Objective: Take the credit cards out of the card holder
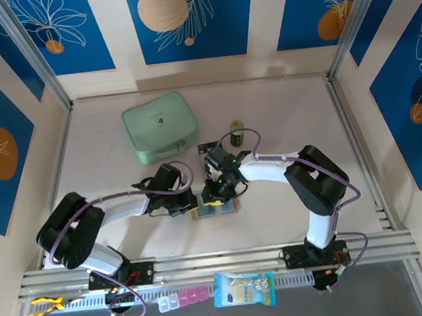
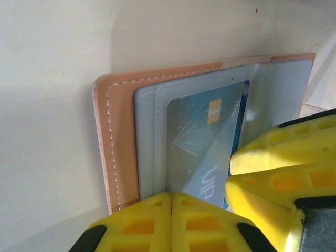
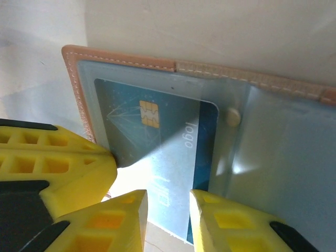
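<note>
**ITEM COUNT**

Grippers: two, namely left gripper (image 2: 170, 210) and right gripper (image 3: 168, 210). Card holder (image 2: 118, 131): one. Light blue card (image 2: 199, 142): one. Mint-green zip case (image 1: 159, 125): one. Small green cylinder (image 1: 237, 134): one. At near rail: one blue packet (image 1: 243, 288), one pill organiser (image 1: 183, 299), one yellow object (image 1: 46, 304).

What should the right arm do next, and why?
Probably shut the right gripper on the light blue card and draw it out: the jaws straddle its edge, apart; it lies pocketed in the card holder, on which the shut left gripper rests.
</note>
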Controlling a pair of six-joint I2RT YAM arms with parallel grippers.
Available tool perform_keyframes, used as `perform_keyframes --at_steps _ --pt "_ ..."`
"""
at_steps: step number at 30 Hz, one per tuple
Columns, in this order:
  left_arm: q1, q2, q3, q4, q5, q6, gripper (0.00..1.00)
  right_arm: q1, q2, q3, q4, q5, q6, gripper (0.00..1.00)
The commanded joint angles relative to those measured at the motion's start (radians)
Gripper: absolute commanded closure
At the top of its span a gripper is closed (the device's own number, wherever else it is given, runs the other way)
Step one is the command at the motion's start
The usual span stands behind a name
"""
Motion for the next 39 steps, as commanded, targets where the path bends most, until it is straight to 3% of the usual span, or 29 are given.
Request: perform_keyframes --at_steps 1,12,33,39 --pt "0.010 0.009 -0.010 -0.060 -0.024 0.014 0.94 0.005 0.025 0.021 -0.085 0.060 -0.025 0.71" --pt "0.010 0.006 -0.011 -0.066 -0.027 0.013 0.93 0.010 0.022 0.027 -0.094 0.068 -0.033 0.71" --pt "0.010 0.034 -0.002 -0.058 -0.016 0.015 0.94 -0.082 -0.099 -0.163 0.242 -0.211 0.099 0.80" --pt "0.010 0.040 0.008 -0.065 -0.015 0.018 0.94 -0.087 -0.105 -0.182 0.258 -0.211 0.105 0.85"
